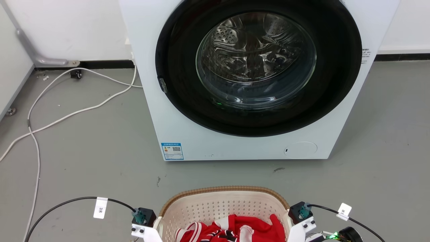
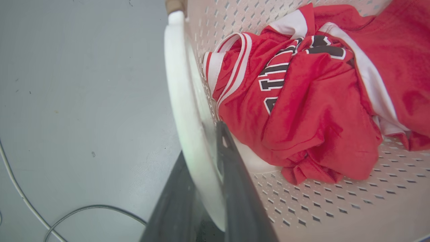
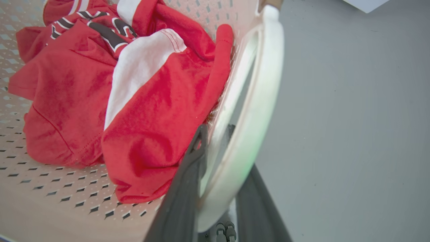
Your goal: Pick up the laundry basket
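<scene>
Clenched on the white handles [image 2: 181, 84] of the basket [image 1: 221, 205] with left gripper [image 2: 201, 144] and right gripper [image 3: 216, 129]. Straddling its long axis, equally near.

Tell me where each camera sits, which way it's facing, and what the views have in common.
Head view: on the head, looking forward and down at the washer and laundry basket; left wrist and right wrist flank the basket.
Left wrist view: on the left wrist, looking along the left gripper, which straddles the basket's left handle.
Right wrist view: likewise, right gripper straddling the right handle.
Shared: the red jersey in the basket.
</scene>
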{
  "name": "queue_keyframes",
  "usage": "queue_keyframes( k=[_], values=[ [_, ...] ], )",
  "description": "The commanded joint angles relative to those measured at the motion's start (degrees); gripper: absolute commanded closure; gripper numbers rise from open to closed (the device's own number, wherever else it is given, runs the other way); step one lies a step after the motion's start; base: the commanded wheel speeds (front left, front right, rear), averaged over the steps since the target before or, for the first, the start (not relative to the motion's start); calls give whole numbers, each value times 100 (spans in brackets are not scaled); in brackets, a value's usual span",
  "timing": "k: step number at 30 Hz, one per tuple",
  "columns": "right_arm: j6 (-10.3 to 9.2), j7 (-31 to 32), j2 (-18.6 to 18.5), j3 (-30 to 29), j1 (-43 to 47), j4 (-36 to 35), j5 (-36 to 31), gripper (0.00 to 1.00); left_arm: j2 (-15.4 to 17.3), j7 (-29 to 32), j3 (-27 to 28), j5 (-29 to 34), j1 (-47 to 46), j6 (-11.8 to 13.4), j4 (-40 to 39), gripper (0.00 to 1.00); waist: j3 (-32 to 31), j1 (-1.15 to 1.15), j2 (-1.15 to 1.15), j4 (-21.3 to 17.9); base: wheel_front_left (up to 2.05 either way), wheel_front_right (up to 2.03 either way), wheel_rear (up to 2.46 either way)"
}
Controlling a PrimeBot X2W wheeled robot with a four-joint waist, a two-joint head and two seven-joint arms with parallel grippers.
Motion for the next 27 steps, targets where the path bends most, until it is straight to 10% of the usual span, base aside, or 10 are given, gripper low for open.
queue_keyframes(
  k=[1, 27],
  values=[
    [66, -1, 2, 88, 50, -64, 60, 100, -63, 16, -47, -9, 41, -73, -29, 100, -36, 1, -1, 1, 0, 0, 0],
    [66, 147, -50, 770, 61, -48, 792, 100, -80, 158, -208, -179, 126, -72, -58, 100, -140, 1, -1, -1, 0, 0, 0]
  ],
)
